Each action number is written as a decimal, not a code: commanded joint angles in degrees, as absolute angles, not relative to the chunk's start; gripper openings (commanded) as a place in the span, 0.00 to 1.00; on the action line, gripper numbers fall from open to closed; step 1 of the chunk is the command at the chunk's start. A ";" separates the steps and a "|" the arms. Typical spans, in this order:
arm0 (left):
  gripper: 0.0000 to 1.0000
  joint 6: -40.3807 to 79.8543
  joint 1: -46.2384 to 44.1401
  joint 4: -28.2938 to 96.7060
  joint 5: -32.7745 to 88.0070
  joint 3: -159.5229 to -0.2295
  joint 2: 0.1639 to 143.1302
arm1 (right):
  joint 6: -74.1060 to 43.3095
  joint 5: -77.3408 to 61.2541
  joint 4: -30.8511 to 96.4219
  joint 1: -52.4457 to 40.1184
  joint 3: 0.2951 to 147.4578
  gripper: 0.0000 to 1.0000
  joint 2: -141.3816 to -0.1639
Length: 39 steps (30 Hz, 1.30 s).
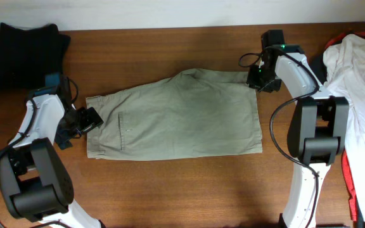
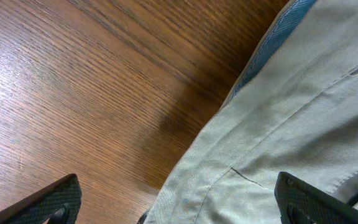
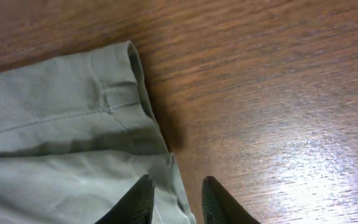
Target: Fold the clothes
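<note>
Closest to my left wrist camera were the left gripper's [image 2: 176, 190] two dark fingers [image 2: 48, 202], cut off at 7 and 5 o'clock of the picture. They stood wide apart and held nothing. Between them and beyond lay the khaki-olive shorts [image 2: 291, 124], with the waistband running toward 1 o'clock and showing a strip of bluish lining. I could not see how far the fingertips were from the cloth.

In my right wrist camera the right gripper [image 3: 178, 198] showed only its two fingertips [image 3: 135, 202] at 6 o'clock, close together with a narrow gap. The edge of a shorts leg ran down into that gap and out of the picture. I could not tell whether the fingers had pinched it or merely stood over it. A stitched hem corner lay at 10 o'clock, on bare wood.

From overhead, the shorts lay spread flat in the middle of the wooden table [image 1: 189, 190], waistband toward 9 o'clock and leg openings toward 3 o'clock. The left gripper sat at the waistband edge, at 9 o'clock of the shorts. The right gripper sat at the far leg corner, about 1 o'clock. A black garment [image 1: 21, 54] lay at 10 o'clock of the table, well apart from the shorts. A white garment [image 1: 360, 82] ran along the 3 o'clock edge, partly out of frame. A red garment [image 1: 346, 174] peeked out from under it, mostly hidden.
</note>
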<state>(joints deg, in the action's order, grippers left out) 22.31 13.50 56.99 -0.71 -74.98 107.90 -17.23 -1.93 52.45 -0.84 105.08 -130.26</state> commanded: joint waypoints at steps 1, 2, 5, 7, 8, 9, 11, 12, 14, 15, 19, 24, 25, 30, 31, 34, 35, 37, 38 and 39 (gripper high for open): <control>0.99 22.48 13.78 57.06 -1.32 -74.78 107.02 | -16.69 -1.93 51.81 -1.13 106.17 0.23 -130.78; 0.99 22.48 13.78 57.06 -1.32 -74.78 107.02 | -16.71 -3.01 51.44 -1.13 106.15 0.20 -130.78; 0.99 22.48 13.78 57.06 -1.32 -74.78 107.02 | -16.71 -3.20 51.22 -1.13 106.06 0.29 -130.78; 0.99 22.48 13.78 57.04 -1.32 -74.78 107.02 | -16.67 -3.79 51.18 -1.13 106.04 0.30 -130.89; 0.99 22.48 13.78 57.04 -1.32 -74.78 107.02 | -16.67 -3.88 51.16 -1.13 106.04 0.27 -131.00; 0.99 22.48 13.78 57.04 -1.32 -74.78 107.02 | -16.71 -4.21 51.13 -1.13 106.04 0.21 -131.15; 0.99 22.48 13.78 57.04 -1.32 -74.78 107.02 | -16.71 -4.47 51.11 -1.13 106.04 0.04 -131.63; 0.99 22.48 13.78 57.06 -1.32 -74.78 107.02 | -16.71 -4.47 50.76 -1.13 106.04 0.04 -131.63; 0.99 22.48 13.78 57.04 -1.32 -74.78 107.02 | -16.73 -4.47 50.19 -1.13 106.04 0.04 -131.63; 0.99 22.48 13.78 57.04 -1.32 -74.78 107.02 | -16.73 -4.51 50.09 -1.13 106.10 0.04 -131.59; 0.99 22.48 13.78 56.71 -1.32 -74.78 107.02 | -16.73 -6.72 51.03 -1.13 109.60 0.04 -128.60; 0.99 22.48 13.78 55.99 -1.32 -74.78 107.02 | -19.35 -8.25 50.54 -1.19 111.70 0.04 -126.56; 0.99 22.48 13.78 55.77 -1.32 -74.78 107.02 | -19.64 -9.34 50.59 -1.30 113.10 0.04 -126.41; 0.99 22.48 13.78 54.68 -1.30 -74.78 107.02 | -19.35 -5.58 45.41 -2.42 114.43 0.04 -129.36; 0.99 22.50 13.78 54.65 -1.30 -74.78 107.02 | -19.31 -5.72 44.53 -2.42 114.43 0.14 -131.68; 0.99 22.44 13.78 54.89 -0.84 -74.78 107.02 | -19.35 -2.00 48.29 -2.17 114.45 0.51 -133.99; 0.99 21.30 13.78 54.89 -0.64 -74.85 106.94 | -19.35 -0.58 50.85 -1.78 114.72 0.53 -132.70; 0.99 19.18 13.76 55.35 -0.64 -74.96 104.90 | -19.29 -1.26 58.15 -1.02 117.78 0.53 -129.97; 0.98 18.28 13.21 55.77 0.27 -74.96 101.78 | -17.04 -3.99 63.07 -1.02 119.70 0.41 -129.19; 0.83 16.08 11.97 55.70 2.74 -74.96 98.96 | -14.92 -7.46 66.54 -1.19 120.36 0.33 -129.03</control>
